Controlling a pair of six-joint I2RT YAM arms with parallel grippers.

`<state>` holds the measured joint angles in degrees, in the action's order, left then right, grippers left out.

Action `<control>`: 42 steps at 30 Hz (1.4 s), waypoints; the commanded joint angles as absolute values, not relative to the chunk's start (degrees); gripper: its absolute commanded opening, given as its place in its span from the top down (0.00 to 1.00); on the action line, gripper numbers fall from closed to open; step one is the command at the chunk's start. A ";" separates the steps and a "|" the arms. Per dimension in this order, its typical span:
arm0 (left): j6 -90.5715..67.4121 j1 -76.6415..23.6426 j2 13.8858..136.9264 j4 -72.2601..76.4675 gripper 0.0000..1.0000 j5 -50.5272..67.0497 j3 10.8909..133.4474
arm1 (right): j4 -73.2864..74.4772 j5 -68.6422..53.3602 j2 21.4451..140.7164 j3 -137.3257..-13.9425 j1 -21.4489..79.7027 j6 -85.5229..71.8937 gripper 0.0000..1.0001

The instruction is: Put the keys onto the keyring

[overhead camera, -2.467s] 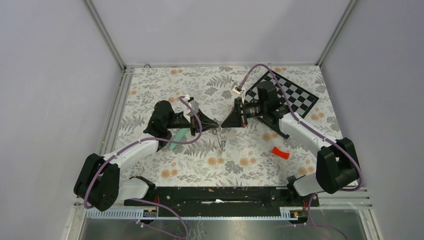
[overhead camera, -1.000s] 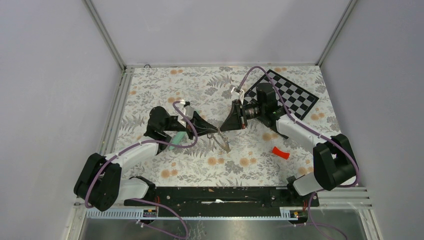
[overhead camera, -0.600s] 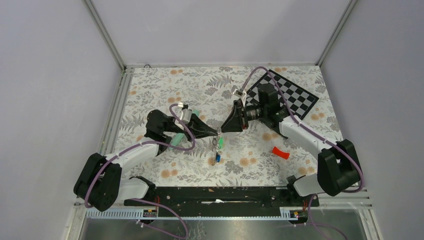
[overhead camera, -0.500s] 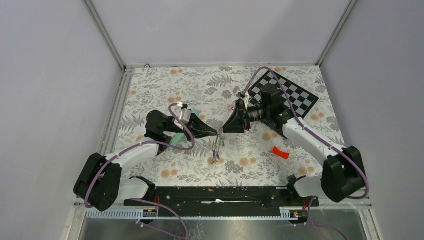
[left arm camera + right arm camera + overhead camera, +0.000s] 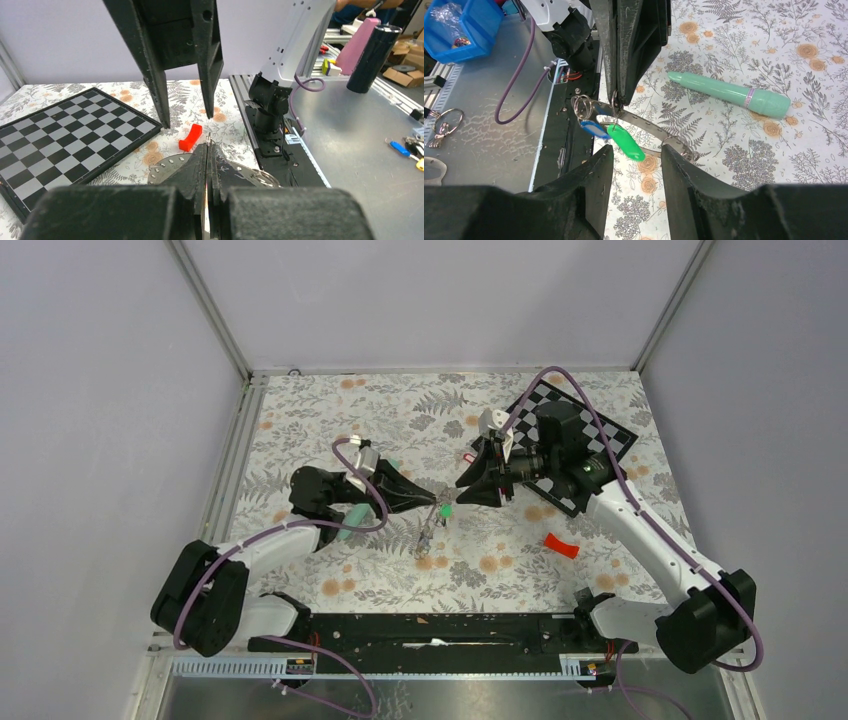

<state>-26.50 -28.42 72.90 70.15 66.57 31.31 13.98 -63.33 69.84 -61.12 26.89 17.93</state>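
Observation:
My left gripper [image 5: 437, 502] is shut on the keyring [image 5: 649, 129], pinching a thin metal loop at its fingertips [image 5: 207, 146]. A grey metal band with small holes hangs below it. Two keys dangle from the loop: one with a green tag [image 5: 625, 142] and one with a blue tag [image 5: 591, 129]. My right gripper [image 5: 462, 487] stands open just right of the left one. Nothing is between its fingers [image 5: 636, 150], and the green tag hangs just beyond their tips. In the left wrist view the right gripper [image 5: 187, 120] faces mine from above. No red-tagged key shows.
A mint-green tube [image 5: 734, 93] lies on the floral cloth under the left arm. A curved red plastic piece [image 5: 561, 545] lies right of centre. A chessboard [image 5: 590, 435] sits at the back right under the right arm. The arms' black base rail [image 5: 430, 630] runs along the near edge.
My right gripper has opened and risen slightly, still close beside the left fingertips. The keyring and keys now hang from the left gripper alone, which has risen slightly.

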 commanded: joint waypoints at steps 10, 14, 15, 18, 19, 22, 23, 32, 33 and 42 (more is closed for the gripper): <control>-35.23 -29.09 75.14 81.82 1.00 57.46 29.97 | 9.22 -64.59 70.97 -63.89 27.21 12.13 0.55; -35.20 -29.14 75.56 81.75 1.00 57.01 29.95 | 8.75 -64.16 72.26 -64.79 27.96 11.44 0.54; -35.32 -29.17 75.67 81.74 1.00 56.85 29.97 | 8.50 -63.89 72.54 -64.83 28.15 11.27 0.54; -35.43 -29.18 75.92 81.74 1.00 56.78 30.04 | 8.59 -62.90 73.35 -65.19 28.77 11.32 0.54; -35.41 -29.18 75.96 81.74 1.00 56.80 30.06 | 8.55 -62.52 73.59 -65.26 28.88 11.38 0.54; -35.46 -29.18 76.07 81.74 1.00 56.64 30.06 | 8.53 -61.80 74.16 -65.58 29.32 11.43 0.54; -35.43 -29.18 76.13 81.74 1.00 56.60 30.06 | 8.52 -61.75 74.34 -65.72 29.44 11.39 0.54; -35.36 -29.18 76.42 81.48 1.00 56.04 30.07 | 7.84 -61.41 75.39 -66.08 30.57 10.95 0.58; -35.34 -29.18 76.47 81.48 1.00 55.99 30.06 | 7.85 -61.43 75.41 -66.09 30.71 10.92 0.59; -34.62 -29.18 76.32 80.25 1.00 55.40 30.06 | 7.51 -61.91 75.77 -65.74 31.19 10.75 0.70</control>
